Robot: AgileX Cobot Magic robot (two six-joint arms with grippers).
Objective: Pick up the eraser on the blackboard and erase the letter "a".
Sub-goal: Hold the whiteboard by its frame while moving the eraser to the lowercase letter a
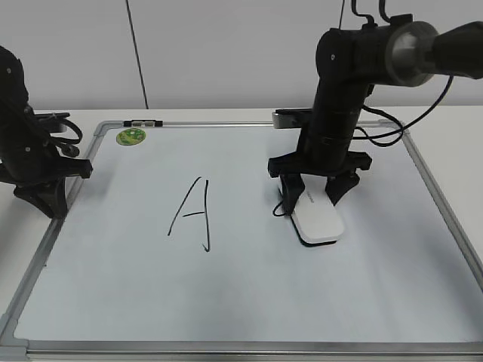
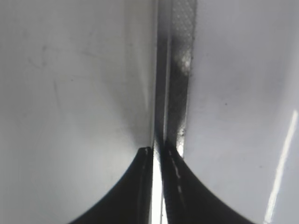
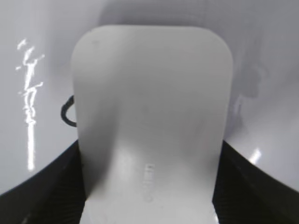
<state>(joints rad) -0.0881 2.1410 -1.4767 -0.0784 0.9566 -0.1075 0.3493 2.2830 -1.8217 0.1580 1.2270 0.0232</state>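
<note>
The white eraser point(image 1: 321, 222) lies flat on the blackboard point(image 1: 302, 302), right of the middle. My right gripper point(image 1: 311, 200) is shut around the eraser's middle, one finger on each side. In the right wrist view the eraser point(image 3: 149, 93) fills the space between the jaws point(image 3: 149, 154). Only a small black curved stroke of the letter "a" point(image 3: 67, 111) shows at the eraser's left edge, also in the exterior view point(image 1: 278, 210); the rest is hidden under the eraser. My left gripper point(image 1: 53, 207) is shut and empty over the board's left frame point(image 2: 180, 70).
A large capital "A" point(image 1: 192, 215) is drawn left of the eraser. A round green sticker point(image 1: 130, 136) sits in the board's far left corner. The silver frame point(image 1: 445, 211) runs around the board on a white table.
</note>
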